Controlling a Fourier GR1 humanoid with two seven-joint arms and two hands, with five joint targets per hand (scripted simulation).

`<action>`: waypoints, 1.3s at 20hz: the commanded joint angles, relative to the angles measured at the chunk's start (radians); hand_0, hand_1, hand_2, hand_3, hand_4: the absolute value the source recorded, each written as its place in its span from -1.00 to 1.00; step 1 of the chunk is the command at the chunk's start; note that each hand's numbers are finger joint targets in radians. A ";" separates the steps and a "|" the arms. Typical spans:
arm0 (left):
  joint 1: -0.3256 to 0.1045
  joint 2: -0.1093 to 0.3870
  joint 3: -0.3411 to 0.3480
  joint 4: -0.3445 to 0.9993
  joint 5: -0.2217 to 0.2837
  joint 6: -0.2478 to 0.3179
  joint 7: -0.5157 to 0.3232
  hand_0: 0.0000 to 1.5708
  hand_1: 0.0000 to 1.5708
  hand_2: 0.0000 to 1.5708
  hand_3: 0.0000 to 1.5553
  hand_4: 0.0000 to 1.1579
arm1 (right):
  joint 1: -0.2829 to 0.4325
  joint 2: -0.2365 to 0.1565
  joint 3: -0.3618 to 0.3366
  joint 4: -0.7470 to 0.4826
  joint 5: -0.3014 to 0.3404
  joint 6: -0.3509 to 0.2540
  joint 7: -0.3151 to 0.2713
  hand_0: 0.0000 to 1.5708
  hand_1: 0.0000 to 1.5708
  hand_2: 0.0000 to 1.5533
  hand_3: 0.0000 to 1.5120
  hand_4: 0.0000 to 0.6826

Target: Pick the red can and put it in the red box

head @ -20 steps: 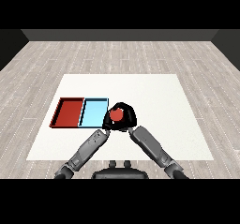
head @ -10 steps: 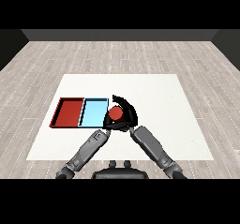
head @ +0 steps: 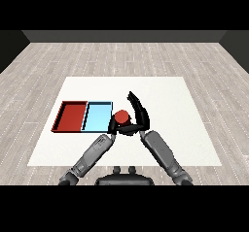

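We see the red can [head: 121,116] just right of the light blue tray [head: 97,118], on the white desk [head: 170,100]. Left hand [head: 115,125] curls round it; right hand [head: 138,110] beside it, fingers straight, released. Red tray [head: 71,117] leftmost.

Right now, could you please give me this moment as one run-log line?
phase: handling red can | left hand: at can | right hand: open beside can | can: right of light blue tray | red tray: no can

The white counter [head: 165,100] carries a red tray [head: 71,117] and a blue tray [head: 97,118], side by side and touching, at its left.
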State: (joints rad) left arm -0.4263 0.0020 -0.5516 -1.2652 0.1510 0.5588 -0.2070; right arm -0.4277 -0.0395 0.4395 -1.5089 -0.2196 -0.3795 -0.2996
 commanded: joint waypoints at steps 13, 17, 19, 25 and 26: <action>0.134 0.140 0.158 -0.162 -0.014 -0.105 0.015 1.00 1.00 1.00 0.89 0.96 | 0.119 -0.132 -0.295 -0.300 -0.065 0.066 0.080 -1.00 -1.00 -1.00 -1.00 -1.00; 0.099 0.176 0.179 -0.222 -0.076 -0.049 0.114 1.00 1.00 1.00 0.88 0.93 | 0.243 -0.168 -0.364 -0.215 -0.099 0.147 -0.032 -1.00 -1.00 -1.00 -1.00 -1.00; 0.119 0.183 0.183 -0.189 -0.095 -0.056 0.098 1.00 1.00 0.99 0.88 0.92 | 0.319 -0.202 -0.413 -0.204 -0.156 0.235 -0.081 -1.00 -1.00 -1.00 -1.00 -1.00; 0.127 0.342 0.285 -0.267 -0.123 -0.097 0.183 1.00 1.00 0.98 0.83 0.94 | 0.388 -0.211 -0.408 -0.105 -0.115 0.251 -0.083 -1.00 -1.00 -1.00 -1.00 -1.00; 0.012 0.355 0.333 -0.144 -0.137 -0.101 0.181 1.00 1.00 0.97 0.82 0.96 | 0.416 -0.206 -0.375 -0.140 -0.081 0.226 -0.068 -1.00 -1.00 -1.00 -1.00 -1.00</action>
State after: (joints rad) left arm -0.3401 0.2963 -0.2862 -1.4789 0.0480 0.4678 -0.0459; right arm -0.0834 -0.2304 0.0676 -1.6637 -0.3006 -0.1859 -0.3580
